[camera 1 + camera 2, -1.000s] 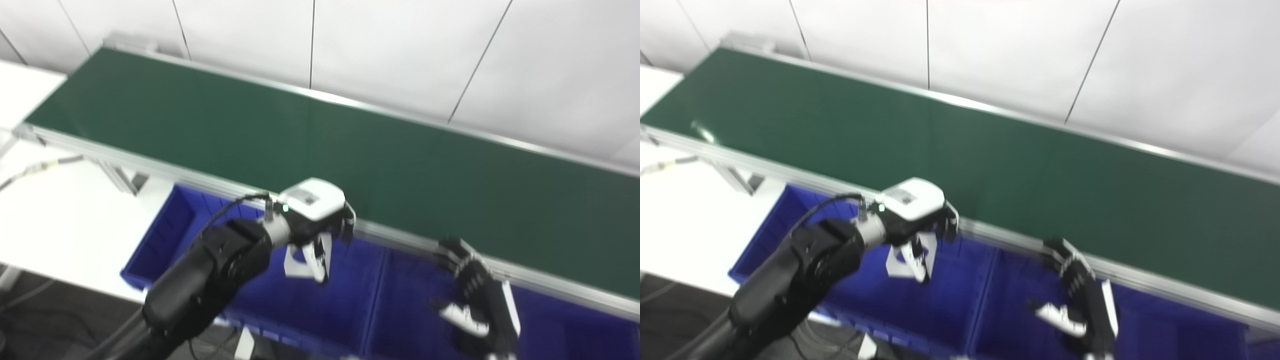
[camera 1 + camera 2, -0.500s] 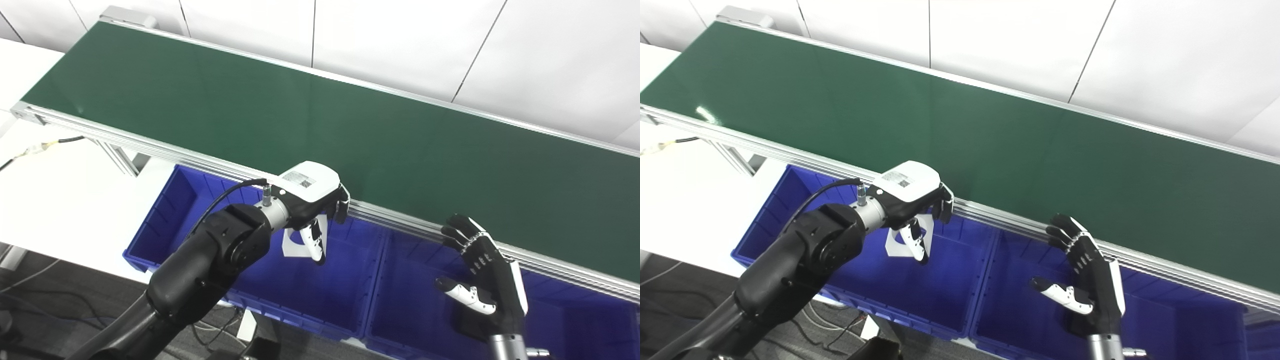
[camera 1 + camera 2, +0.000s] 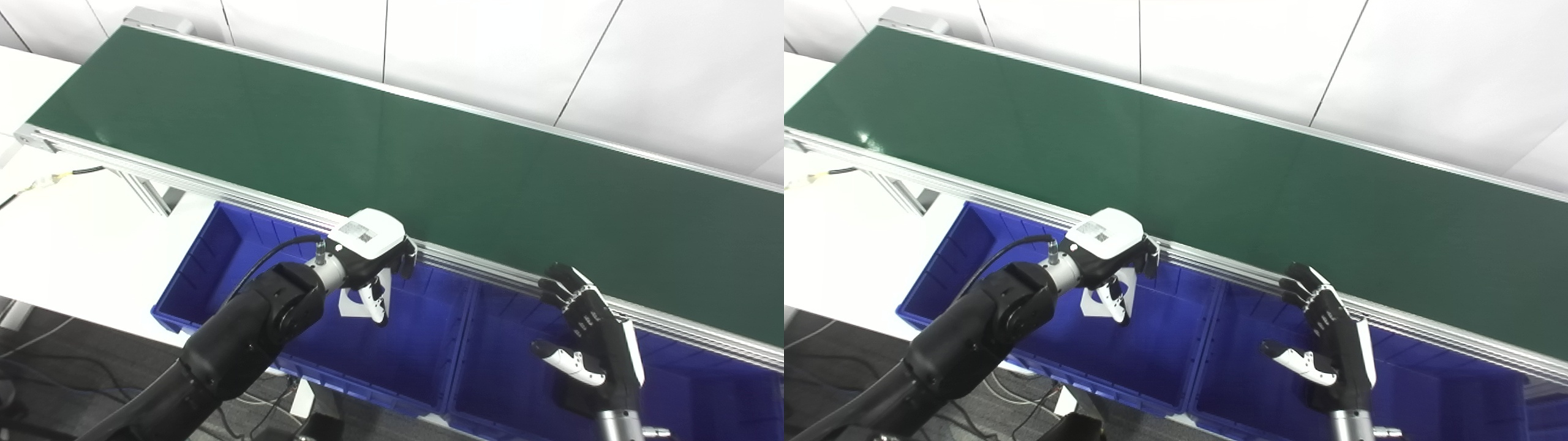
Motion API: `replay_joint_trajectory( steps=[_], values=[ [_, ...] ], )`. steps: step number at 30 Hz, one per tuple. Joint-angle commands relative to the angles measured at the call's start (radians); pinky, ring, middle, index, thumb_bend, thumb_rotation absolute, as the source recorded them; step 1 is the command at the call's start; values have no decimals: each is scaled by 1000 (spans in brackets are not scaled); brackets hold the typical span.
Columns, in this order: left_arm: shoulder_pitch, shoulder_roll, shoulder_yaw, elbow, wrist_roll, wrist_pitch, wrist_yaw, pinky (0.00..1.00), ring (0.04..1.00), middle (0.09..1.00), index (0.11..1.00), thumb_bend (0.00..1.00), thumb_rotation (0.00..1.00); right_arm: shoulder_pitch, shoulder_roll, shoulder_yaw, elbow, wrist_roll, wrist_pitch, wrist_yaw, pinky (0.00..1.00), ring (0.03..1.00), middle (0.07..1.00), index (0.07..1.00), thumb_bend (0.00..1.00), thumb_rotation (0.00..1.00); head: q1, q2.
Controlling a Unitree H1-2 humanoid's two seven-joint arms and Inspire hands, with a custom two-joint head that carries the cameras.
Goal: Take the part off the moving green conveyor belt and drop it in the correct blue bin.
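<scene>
My left hand (image 3: 375, 257) is shut on a white bracket-shaped part (image 3: 354, 303) and holds it over the left blue bin (image 3: 202, 269), just in front of the conveyor's near rail. The part also shows in the right eye view (image 3: 1095, 301), pinched under the hand (image 3: 1111, 248). My right hand (image 3: 587, 343) is open and empty, fingers spread, over the middle blue bin (image 3: 490, 392). The green conveyor belt (image 3: 392, 153) runs diagonally across the scene with nothing on it.
The aluminium rail (image 3: 478, 272) of the conveyor runs just behind both hands. A third blue bin (image 3: 723, 398) sits at the right. A white table (image 3: 67, 239) with a cable lies at the left. White wall panels stand behind the belt.
My left hand with the white part has moved a little down and to the left over the left bin. The right hand has hardly moved. The camera shifted between the earliest frames and now.
</scene>
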Motion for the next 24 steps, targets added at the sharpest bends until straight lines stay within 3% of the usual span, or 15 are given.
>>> replay_joint_trajectory(
  steps=[1, 13, 16, 24],
  values=[
    [-10, 7, 2, -16, -2, -17, 45, 305, 379, 478, 539, 499, 0, -7, 2, 2, -33, 13, -27, -3, 743, 791, 822, 808, 1000, 370, -1, 1],
    [-4, 10, -9, -48, -2, 5, 1, 294, 427, 482, 498, 507, 0, -6, 0, 7, -29, 12, -33, -8, 738, 785, 817, 803, 1000, 377, -5, -4],
    [-2, 6, -7, -55, -6, 9, -7, 276, 367, 478, 481, 526, 0, -8, 0, 8, -26, 9, -34, -10, 739, 785, 818, 804, 1000, 373, -7, -6],
    [2, 3, -6, -69, -9, 10, -20, 262, 341, 484, 473, 528, 0, -7, -1, 9, -25, 0, -37, -13, 740, 786, 822, 807, 1000, 385, -11, -9]
  ],
)
